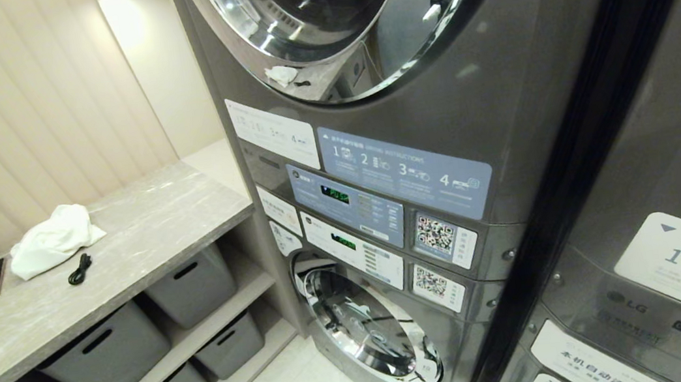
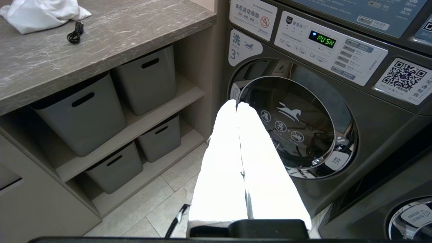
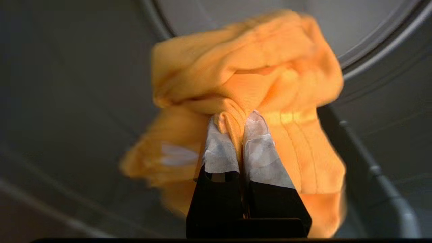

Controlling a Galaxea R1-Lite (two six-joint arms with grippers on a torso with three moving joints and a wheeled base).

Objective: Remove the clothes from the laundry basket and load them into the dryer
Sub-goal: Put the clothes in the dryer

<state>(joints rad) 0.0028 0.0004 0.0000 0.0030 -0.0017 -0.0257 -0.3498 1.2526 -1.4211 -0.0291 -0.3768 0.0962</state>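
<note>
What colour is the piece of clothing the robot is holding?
Orange. The crumpled orange garment shows best in the right wrist view, pinched in the right gripper.

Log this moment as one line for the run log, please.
right gripper: jaws shut on orange garment, machine drum behind | left gripper: jaws shut, empty, parked facing lower machine door

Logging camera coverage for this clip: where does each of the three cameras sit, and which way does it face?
Head: high, looking down at the stacked machines and the counter; no arm shows.
Left wrist: low, behind the shut left gripper, facing the lower door and bins.
Right wrist: behind the right gripper, shut on an orange garment, inside a machine drum.
Shared: head and left wrist both show the white cloth and counter.
</note>
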